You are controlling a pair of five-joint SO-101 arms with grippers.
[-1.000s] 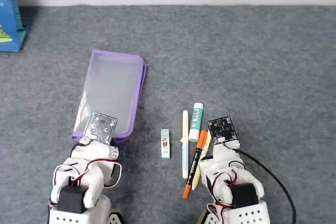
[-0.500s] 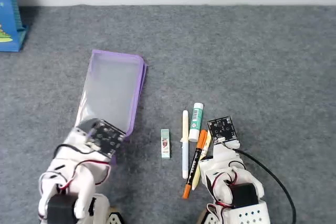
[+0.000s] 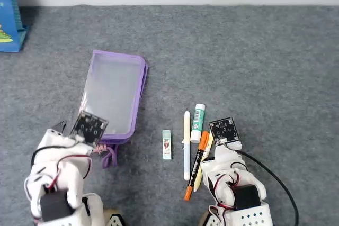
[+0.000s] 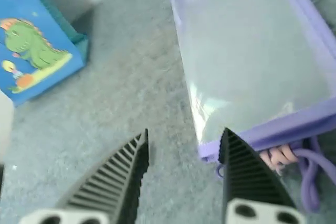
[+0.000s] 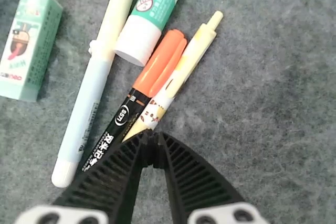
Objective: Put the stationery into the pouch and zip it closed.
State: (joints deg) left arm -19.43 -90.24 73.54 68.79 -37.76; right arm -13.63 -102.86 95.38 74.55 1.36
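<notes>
Pouch [image 3: 114, 96]: purple-edged with a clear face, lying flat left of centre in the high view. Its near short edge faces the left arm, and a purple cord [image 3: 108, 154] trails from that edge. I cannot tell whether the zip is open.
Stationery: an eraser [image 3: 167, 144], white pen [image 3: 186, 146], glue stick [image 3: 197, 123], orange marker [image 3: 196, 170] and cream pen [image 3: 204, 157] are bunched at lower centre. All are well apart from the pouch and none is inside it.
Left gripper [image 4: 185, 135]: spread wide with nothing between the fingers, over the carpet just beside the pouch's near corner.
Right gripper [image 5: 152, 141]: fingers pressed together and holding nothing, with the tips by the middles of the marker and cream pen.
Risk: the pens touch one another, so a pinch on one would likely drag or roll its neighbours. The flat, limp pouch may slide or stay collapsed unless its mouth is held. The loose cord could snag a finger.
Room: bare grey carpet lies between the pouch and the pens, and across the right and upper frame. A blue box [image 3: 9, 14] stands at the upper left edge, clear of the work.
</notes>
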